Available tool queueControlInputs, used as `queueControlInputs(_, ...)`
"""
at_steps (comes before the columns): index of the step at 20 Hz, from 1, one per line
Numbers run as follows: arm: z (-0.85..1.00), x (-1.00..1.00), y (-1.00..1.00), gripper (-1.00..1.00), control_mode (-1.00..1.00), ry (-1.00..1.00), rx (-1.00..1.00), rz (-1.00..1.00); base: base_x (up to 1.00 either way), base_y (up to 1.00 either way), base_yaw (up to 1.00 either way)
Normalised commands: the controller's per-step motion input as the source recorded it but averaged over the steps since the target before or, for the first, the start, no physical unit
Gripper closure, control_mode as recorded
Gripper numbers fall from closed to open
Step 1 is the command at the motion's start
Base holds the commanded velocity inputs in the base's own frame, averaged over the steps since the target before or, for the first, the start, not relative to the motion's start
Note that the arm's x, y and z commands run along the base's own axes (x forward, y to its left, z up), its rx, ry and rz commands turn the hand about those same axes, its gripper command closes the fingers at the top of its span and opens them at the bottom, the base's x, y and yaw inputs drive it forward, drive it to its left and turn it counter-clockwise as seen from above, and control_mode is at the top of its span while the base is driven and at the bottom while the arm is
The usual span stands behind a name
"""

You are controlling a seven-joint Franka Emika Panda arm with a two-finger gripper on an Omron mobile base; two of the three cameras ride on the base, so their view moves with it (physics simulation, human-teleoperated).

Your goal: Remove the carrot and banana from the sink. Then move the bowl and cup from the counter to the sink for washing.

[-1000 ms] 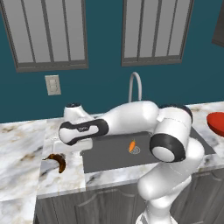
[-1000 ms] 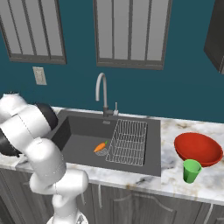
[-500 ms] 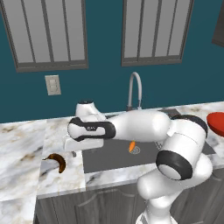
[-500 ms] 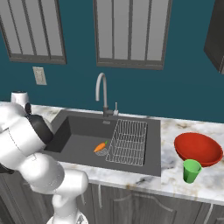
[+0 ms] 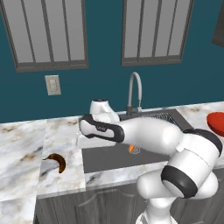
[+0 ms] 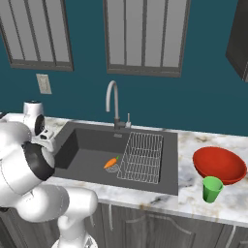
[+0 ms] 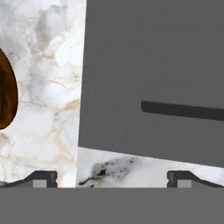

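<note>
Banana (image 5: pixel 57 162) on counter (image 5: pixel 22 144)

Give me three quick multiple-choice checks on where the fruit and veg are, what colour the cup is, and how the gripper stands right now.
1. Where is the banana?
A. in the sink
B. on the counter left of the sink
C. inside the bowl

2. What colour is the cup?
A. green
B. red
C. white

3. How do the gripper's jaws stand?
A. shut on the carrot
B. shut on nothing
C. open with nothing between them

Answers: 1 B, it lies on the marble counter beside the sink. 2 A, a green cup stands in front of the red bowl. 3 C, the fingertips sit wide apart in the hand view, and the carrot lies in the basin.
</note>
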Motion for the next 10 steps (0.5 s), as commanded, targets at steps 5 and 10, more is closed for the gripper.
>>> queueControlInputs(5,0.04,0.0,-0.51,-1.0,-1.0,0.0,0.0,-0.07,0.0,0.0,0.0)
queueControlInputs(10,0.02,0.0,-0.5,-1.0,-1.0,-0.01,0.0,-0.06,0.0,0.0,0.0)
